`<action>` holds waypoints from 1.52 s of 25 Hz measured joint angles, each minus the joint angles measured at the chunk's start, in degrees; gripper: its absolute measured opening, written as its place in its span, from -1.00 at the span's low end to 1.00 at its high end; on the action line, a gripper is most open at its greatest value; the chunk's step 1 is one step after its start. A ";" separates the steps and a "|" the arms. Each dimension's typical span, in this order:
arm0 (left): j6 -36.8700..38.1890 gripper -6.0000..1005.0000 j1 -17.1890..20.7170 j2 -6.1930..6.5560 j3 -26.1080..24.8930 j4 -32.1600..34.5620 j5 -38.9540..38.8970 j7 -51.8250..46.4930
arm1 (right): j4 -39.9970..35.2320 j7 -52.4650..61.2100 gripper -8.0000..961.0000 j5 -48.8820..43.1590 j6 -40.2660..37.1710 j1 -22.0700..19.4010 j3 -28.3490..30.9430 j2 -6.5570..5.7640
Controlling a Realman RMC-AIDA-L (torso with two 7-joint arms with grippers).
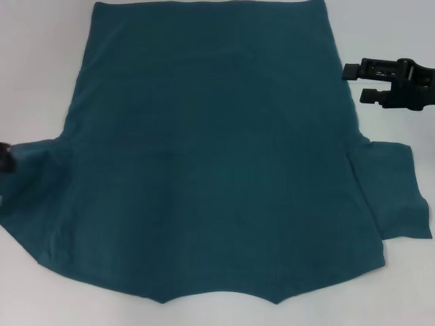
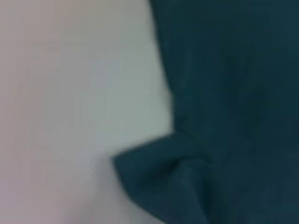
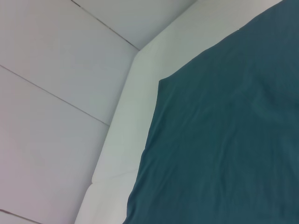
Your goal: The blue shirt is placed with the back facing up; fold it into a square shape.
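The blue shirt lies spread flat on the white table, and it covers most of the surface in the head view; its collar edge, with a shallow curved notch, is the part nearest to the robot, and the straight hem is at the far side. On the robot's right, the short sleeve lies flat and sticks out from the body of the shirt; on the robot's left, the other sleeve spreads out toward the edge of the picture. The left gripper shows only as a small dark piece at the left border, just at this left sleeve; I cannot tell if its fingers are open or closed, or if it holds the cloth. The left wrist view shows the sleeve corner with a soft fold, next to the bare table. Farther away, the right gripper is above the table just beside the right side edge of the shirt; its two black fingers are apart, and nothing is between them. The right wrist view shows a hem corner of the shirt near the table edge.
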 joint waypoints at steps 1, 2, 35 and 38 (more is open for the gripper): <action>1.45 -0.79 -1.16 -0.07 0.01 -0.69 -0.04 -1.39 | 0.00 0.00 0.91 0.00 0.02 -0.04 0.00 0.00; 3.45 -0.79 -3.48 -0.12 0.02 -2.62 -0.16 -3.57 | 0.00 0.00 0.91 0.00 0.02 -0.09 0.00 0.00; -4.25 -0.52 -5.02 -4.63 4.73 -4.01 -6.37 -1.36 | 0.70 -0.54 0.91 -0.34 0.38 -0.66 -0.33 0.05; -4.43 -0.31 -4.31 -3.14 -1.14 -6.43 -7.38 -4.62 | 0.71 -0.53 0.91 -0.33 0.36 -0.73 -0.45 0.00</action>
